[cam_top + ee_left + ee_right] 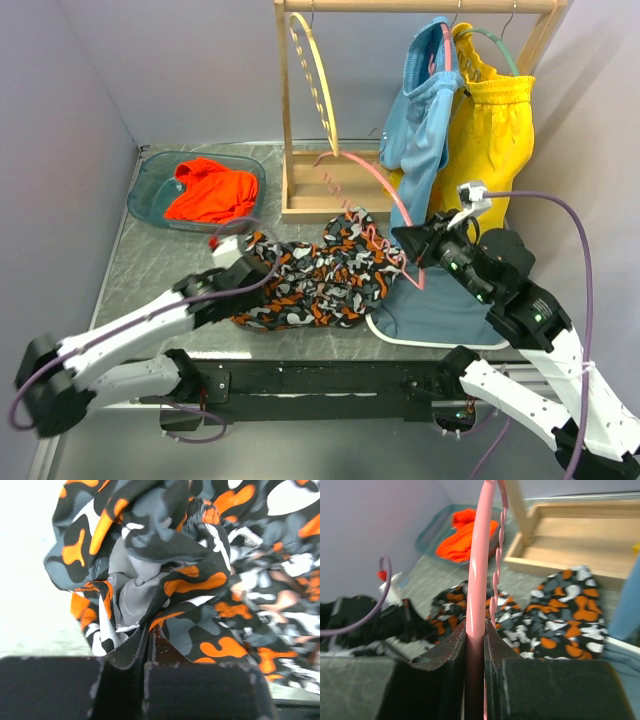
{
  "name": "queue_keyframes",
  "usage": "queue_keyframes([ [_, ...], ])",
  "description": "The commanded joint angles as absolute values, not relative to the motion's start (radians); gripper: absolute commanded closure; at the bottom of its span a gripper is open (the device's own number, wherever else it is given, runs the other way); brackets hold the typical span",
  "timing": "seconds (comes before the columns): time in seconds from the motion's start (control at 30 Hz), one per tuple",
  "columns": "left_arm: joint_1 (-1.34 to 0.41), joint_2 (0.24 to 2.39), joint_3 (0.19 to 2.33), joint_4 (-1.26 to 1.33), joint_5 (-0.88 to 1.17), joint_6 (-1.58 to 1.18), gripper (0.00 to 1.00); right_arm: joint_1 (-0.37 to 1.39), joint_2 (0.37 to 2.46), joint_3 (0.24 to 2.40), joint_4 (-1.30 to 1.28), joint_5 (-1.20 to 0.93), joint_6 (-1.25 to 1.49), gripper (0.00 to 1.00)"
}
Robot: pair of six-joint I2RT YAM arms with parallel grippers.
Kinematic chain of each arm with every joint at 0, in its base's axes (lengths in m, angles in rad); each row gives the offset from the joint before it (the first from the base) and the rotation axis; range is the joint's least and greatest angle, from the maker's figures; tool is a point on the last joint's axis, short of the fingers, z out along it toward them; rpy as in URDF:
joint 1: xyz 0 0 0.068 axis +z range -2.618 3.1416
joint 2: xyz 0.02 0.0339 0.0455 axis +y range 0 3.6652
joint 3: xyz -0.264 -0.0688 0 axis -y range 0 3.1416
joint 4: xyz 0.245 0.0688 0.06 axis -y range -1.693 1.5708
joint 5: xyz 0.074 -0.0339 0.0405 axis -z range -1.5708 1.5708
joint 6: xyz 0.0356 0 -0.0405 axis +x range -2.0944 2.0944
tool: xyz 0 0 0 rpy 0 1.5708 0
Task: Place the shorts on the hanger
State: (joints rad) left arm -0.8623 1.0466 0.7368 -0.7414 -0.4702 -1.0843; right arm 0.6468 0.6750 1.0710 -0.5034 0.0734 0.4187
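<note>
Mid-table, left gripper [148,647] pinches the shorts [320,280]; right gripper [475,635] clamps the hanger [476,575], angled toward the rack [285,100]

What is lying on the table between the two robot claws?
The bunched camouflage shorts fill the stretch from the left gripper to the right gripper, which holds the pink hanger, seen from above.

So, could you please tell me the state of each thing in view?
shorts: crumpled on the table.
hanger: off the rack, tilted.
left end effector: shut on shorts.
right end effector: shut on hanger.
orange garment: bunched in tub.
blue shorts: hanging.
yellow shorts: hanging.
yellow hanger: hanging, bare.
</note>
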Motion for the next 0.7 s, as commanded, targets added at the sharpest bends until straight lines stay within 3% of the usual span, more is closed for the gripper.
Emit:
queue_keyframes([
  [0.0,-0.859,0.910,0.599,-0.577,-0.400,-1.247,0.99,0.657,0.608,1.077,-0.477,-0.127,0.413,1.00],
  [0.2,-0.857,0.715,0.489,-0.482,-0.428,-1.270,0.90,0.658,0.581,1.098,-0.606,-0.316,0.387,1.00],
  [0.43,-0.856,0.667,0.491,-0.572,-0.488,-1.344,0.99,0.658,0.577,1.141,-0.791,-0.413,0.379,1.00],
  [0.67,-0.856,0.641,0.509,-0.592,-0.508,-1.350,0.95,0.658,0.584,1.163,-0.951,-0.388,0.365,1.00],
])
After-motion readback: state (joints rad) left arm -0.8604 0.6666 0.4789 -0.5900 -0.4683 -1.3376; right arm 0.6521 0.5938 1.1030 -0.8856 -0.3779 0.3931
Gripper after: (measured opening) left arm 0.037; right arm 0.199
